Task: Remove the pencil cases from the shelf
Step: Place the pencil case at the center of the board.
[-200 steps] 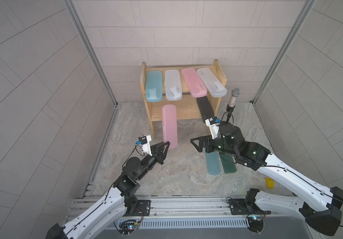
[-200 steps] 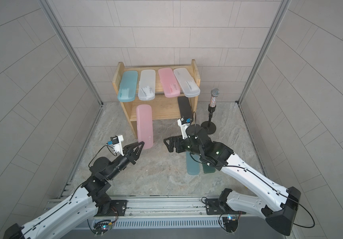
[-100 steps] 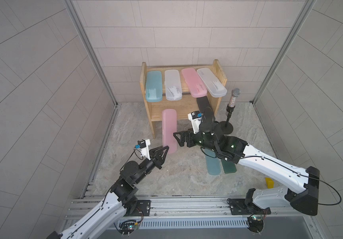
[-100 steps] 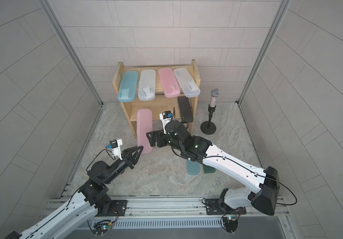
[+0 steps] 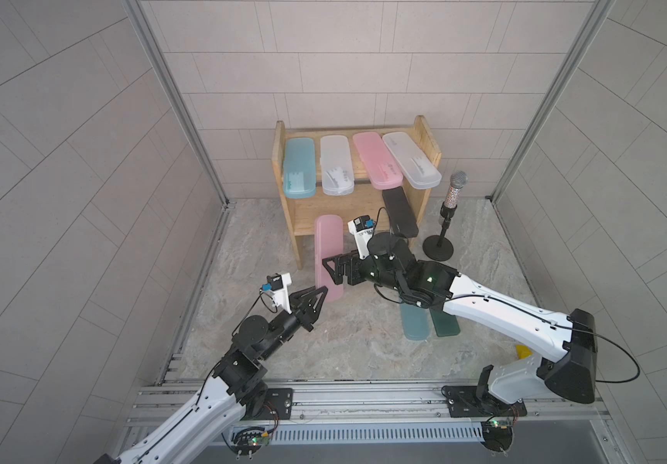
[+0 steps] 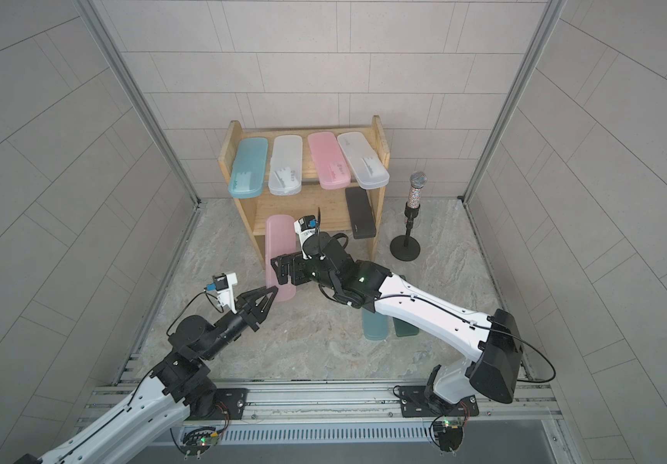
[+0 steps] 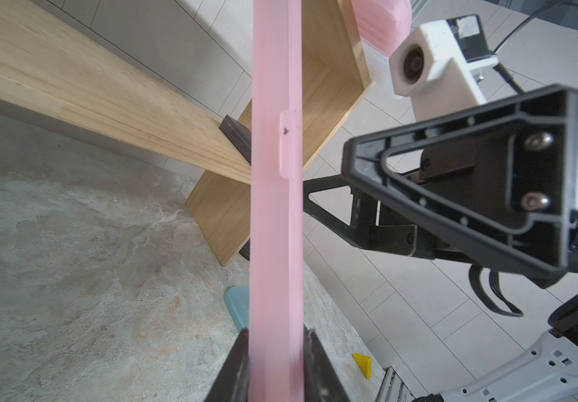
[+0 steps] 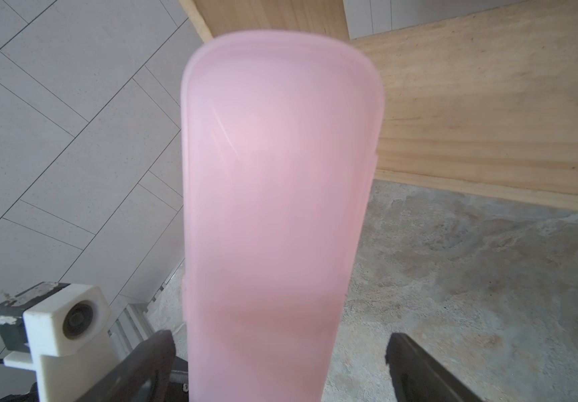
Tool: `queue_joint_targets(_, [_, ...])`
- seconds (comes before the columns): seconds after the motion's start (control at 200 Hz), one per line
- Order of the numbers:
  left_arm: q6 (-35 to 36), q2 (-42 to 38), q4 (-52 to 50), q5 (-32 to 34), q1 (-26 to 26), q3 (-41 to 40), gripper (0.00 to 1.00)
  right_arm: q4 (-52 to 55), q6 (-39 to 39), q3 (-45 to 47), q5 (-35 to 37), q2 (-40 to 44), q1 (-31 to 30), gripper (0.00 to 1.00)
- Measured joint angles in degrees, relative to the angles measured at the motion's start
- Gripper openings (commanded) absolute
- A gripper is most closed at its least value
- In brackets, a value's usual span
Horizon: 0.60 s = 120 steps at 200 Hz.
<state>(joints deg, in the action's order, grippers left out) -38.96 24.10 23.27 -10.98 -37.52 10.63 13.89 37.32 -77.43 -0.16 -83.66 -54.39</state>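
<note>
Left gripper (image 5: 322,292): clamped on the near end of the held pink case (image 5: 328,241); the grip is seen edge-on in the left wrist view
Right gripper (image 5: 330,270): jaws are held wide apart; one is set on either side of the held pink case, further along it; nothing is gripped
Held pink case: its far end is seen at the front edge of the shelf (image 5: 336,209), at the lower tier; contact there cannot be told
Top tier: four cases are laid side by side; blue case (image 5: 299,168), white case (image 5: 336,165), second pink case (image 5: 376,160), outer white case (image 5: 411,160)
Lower tier: the black case (image 5: 400,213) is laid at the right end, overhanging the front
Floor: a pale blue floor case (image 5: 416,327) and a dark green case (image 5: 445,326) are laid side by side, partly covered by the right arm
</note>
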Motion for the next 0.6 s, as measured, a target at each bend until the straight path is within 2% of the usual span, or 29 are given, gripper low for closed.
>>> queue_joint_targets(0.6, [-0.22, -4.57, -3.67, 0.26, 0.0, -0.72, 0.02, 0.11, 0.04, -4.7, -0.74, -4.79, -1.09, 1.0])
